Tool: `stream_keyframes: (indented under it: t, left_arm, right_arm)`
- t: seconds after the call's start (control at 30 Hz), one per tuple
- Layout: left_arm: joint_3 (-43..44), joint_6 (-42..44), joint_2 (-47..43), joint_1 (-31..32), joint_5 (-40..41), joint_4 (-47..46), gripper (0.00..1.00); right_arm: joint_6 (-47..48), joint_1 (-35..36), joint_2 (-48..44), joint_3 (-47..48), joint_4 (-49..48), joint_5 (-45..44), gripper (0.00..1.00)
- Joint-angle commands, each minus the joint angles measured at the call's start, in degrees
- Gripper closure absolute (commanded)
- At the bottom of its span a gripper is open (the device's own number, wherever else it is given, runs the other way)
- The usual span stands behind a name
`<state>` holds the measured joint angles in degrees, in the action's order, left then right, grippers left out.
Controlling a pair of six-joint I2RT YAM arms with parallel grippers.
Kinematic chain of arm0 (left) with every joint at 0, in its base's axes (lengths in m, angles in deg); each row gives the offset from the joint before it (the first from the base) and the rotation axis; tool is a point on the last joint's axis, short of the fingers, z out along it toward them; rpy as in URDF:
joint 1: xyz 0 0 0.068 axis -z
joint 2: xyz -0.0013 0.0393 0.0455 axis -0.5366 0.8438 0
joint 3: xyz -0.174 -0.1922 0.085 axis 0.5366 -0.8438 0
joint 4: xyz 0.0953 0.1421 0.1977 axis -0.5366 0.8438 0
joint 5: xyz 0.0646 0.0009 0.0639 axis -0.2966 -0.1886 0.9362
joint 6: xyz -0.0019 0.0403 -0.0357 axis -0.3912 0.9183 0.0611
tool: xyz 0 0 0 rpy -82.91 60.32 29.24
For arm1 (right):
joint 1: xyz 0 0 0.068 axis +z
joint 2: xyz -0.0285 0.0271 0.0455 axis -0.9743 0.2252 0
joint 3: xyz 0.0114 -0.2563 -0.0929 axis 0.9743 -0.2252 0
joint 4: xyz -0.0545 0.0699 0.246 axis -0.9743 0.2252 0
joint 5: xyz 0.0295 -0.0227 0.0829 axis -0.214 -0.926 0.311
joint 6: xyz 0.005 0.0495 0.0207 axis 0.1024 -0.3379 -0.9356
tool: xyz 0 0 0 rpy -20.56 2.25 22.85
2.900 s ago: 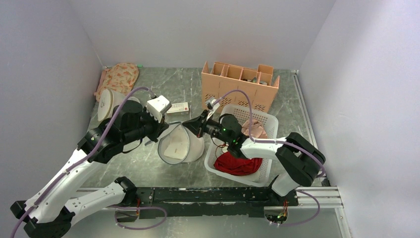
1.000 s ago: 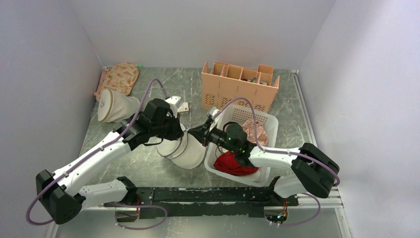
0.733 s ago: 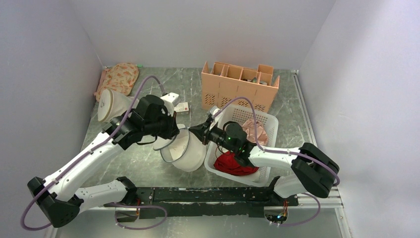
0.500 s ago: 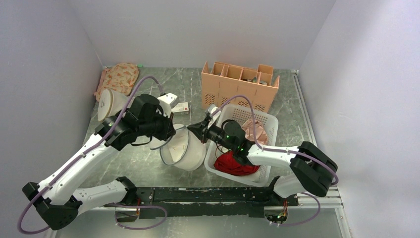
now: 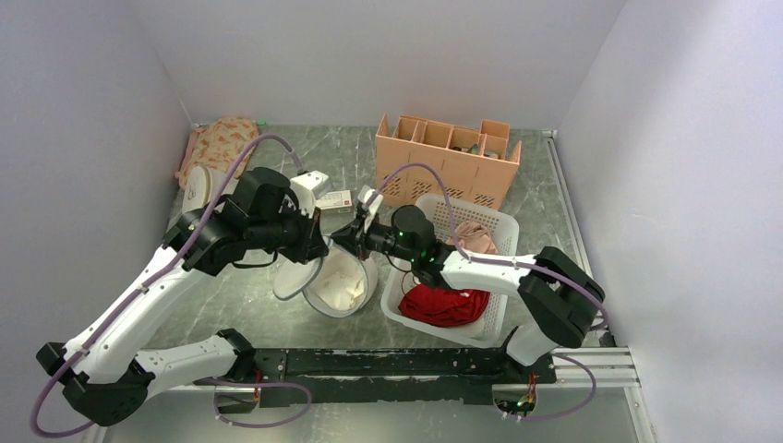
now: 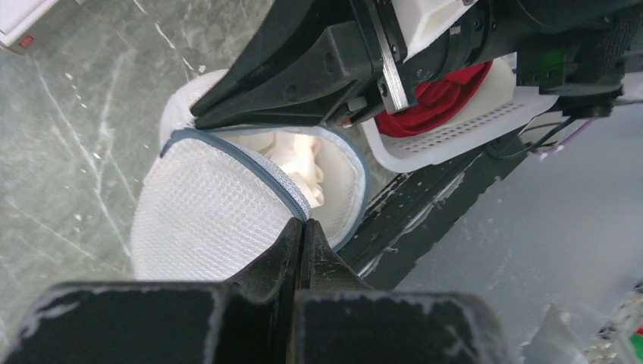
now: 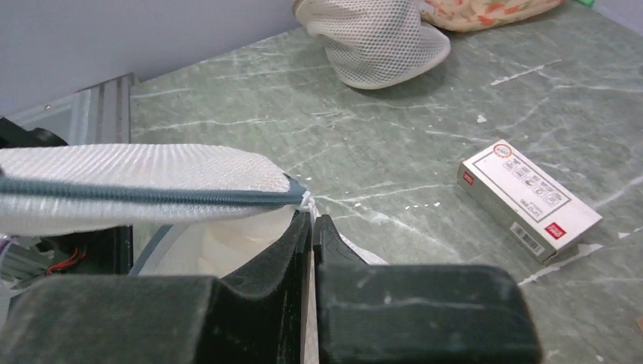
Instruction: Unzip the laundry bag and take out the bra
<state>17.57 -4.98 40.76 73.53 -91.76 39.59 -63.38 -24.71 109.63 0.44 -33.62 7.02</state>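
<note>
The white mesh laundry bag [image 5: 355,297] stands at the table's middle with its mouth open. Its round lid flap [image 5: 294,277] hangs to the left, edged by the grey zipper. The cream bra [image 5: 345,286] lies inside and also shows in the left wrist view [image 6: 299,158]. My left gripper [image 5: 319,247] is shut on the flap's zipper edge [image 6: 292,199]. My right gripper [image 5: 343,234] is shut on the bag's rim at the white end of the zipper [image 7: 305,199]. The two grippers almost meet over the bag's far rim.
A white basket [image 5: 503,229] to the right holds a red garment [image 5: 443,305] and a pink one [image 5: 473,238]. An orange divided crate [image 5: 448,157] stands behind. A cream bag with a logo [image 5: 197,191], a floral cloth [image 5: 222,143] and a small box [image 5: 334,198] lie at the left.
The left gripper moved a little right at the bag's rim and then drew back left. The lid has come away and now hangs open, showing the bra. Both grippers shifted slightly toward the front.
</note>
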Motion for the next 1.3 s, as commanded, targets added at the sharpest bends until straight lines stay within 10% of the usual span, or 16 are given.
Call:
stream_keyframes:
  t: [0.0,0.17,0.37,0.83,1.03,1.17,1.27]
  left_arm:
    - [1.0,-10.3,0.8,0.1,-4.4,-3.6,0.93]
    - [-1.1,-18.1,1.6,-1.8,-3.7,-7.7,0.93]
    - [-1.8,-21.4,2.0,-6.8,-3.1,-9.4,0.93]
    - [-2.6,-21.9,1.2,-14.1,-5.6,-8.1,0.93]
    - [-0.3,-21.2,1.8,-16.1,-5.4,-5.9,0.93]
    - [-2.3,-19.1,0.7,-19.0,-5.5,-4.4,0.93]
    - [-4.9,-17.3,-0.3,-23.4,-8.5,-4.5,0.93]
  right_arm:
    - [-0.9,-1.3,-0.9,4.1,13.7,-6.3,0.86]
    - [-6.6,-3.1,-5.5,8.0,33.5,-18.4,0.50]
    - [-8.9,-3.9,-11.0,11.7,50.2,-25.2,0.31]
    - [-13.9,2.2,-16.1,5.0,48.1,-13.9,0.18]
    - [-15.1,6.5,-9.6,8.6,51.9,-25.8,0.23]
    - [-10.1,6.2,-11.0,6.7,50.5,-28.1,0.48]
    - [-5.0,3.6,-10.0,7.0,48.7,-24.8,0.85]
